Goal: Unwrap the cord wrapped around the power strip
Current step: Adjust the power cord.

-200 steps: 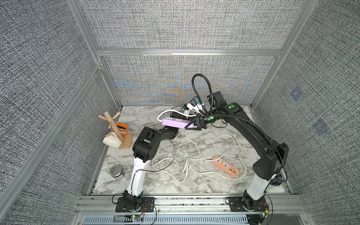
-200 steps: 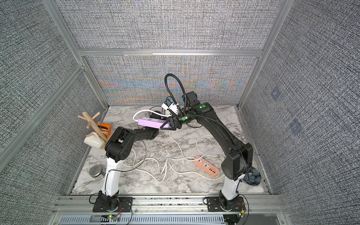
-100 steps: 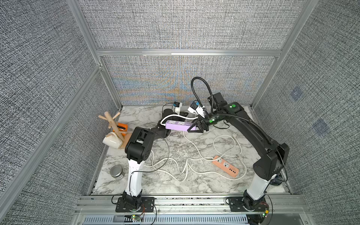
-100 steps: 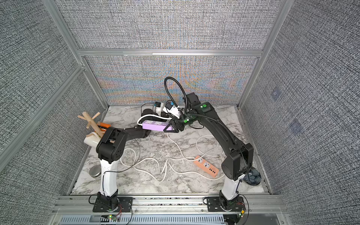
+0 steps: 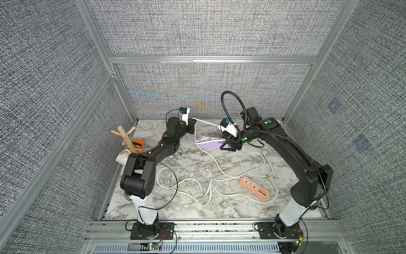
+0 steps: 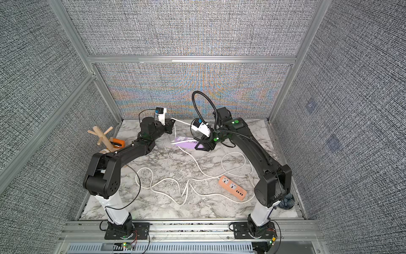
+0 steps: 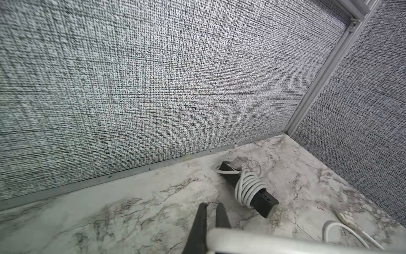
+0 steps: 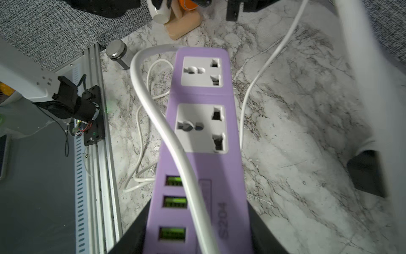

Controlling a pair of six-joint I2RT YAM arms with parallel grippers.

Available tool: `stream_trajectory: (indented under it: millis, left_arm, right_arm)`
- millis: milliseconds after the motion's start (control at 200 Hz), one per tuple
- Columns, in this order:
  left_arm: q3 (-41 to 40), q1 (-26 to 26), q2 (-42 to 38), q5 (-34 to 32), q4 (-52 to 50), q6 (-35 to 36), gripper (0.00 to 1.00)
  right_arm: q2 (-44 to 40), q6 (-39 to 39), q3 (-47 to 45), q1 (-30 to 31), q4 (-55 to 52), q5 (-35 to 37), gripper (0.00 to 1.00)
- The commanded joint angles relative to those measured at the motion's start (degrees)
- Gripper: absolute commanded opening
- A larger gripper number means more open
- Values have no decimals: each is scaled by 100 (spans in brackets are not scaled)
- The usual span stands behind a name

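Note:
The purple power strip (image 5: 208,142) (image 6: 184,141) (image 8: 202,132) hangs just above the marble near the back, and my right gripper (image 5: 228,147) (image 6: 203,147) (image 8: 197,237) is shut on its USB end. One turn of its white cord (image 8: 162,123) still crosses its face. My left gripper (image 5: 193,123) (image 6: 172,122) (image 7: 212,205) is up near the back wall, left of the strip, shut on that cord (image 5: 206,122) (image 7: 274,240). From the jaws one stretch of cord drops to the strip and another reaches right.
An orange power strip (image 5: 254,188) (image 6: 232,187) lies front right, its cord looped loosely over the middle of the table. A black strip (image 7: 248,189) with a coiled cord sits by the back wall. A wooden mug tree (image 5: 126,136), a white mug (image 5: 123,157) and a metal tin (image 8: 117,53) stand at the left edge.
My left gripper closed on the cord and moved from the strip's left end up toward the back wall, drawing the cord out. The right gripper kept hold of the strip, which sank slightly.

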Motion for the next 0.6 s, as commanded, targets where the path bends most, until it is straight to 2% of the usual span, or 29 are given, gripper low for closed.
stream_trajectory:
  millis: [0, 190, 596]
  left_arm:
    - [0, 171, -237, -2085, -929, 115, 0]
    - [-48, 197, -812, -3100, -1542, 331, 0]
    - [-299, 480, -1625, -4325, -2514, 762, 0]
  right_arm:
    - [-218, -33, -151, -194, -484, 560, 0]
    - [-311, 199, -560, -651, -390, 1108, 0]
    - [-654, 907, -1474, -1634, 374, 1954, 0]
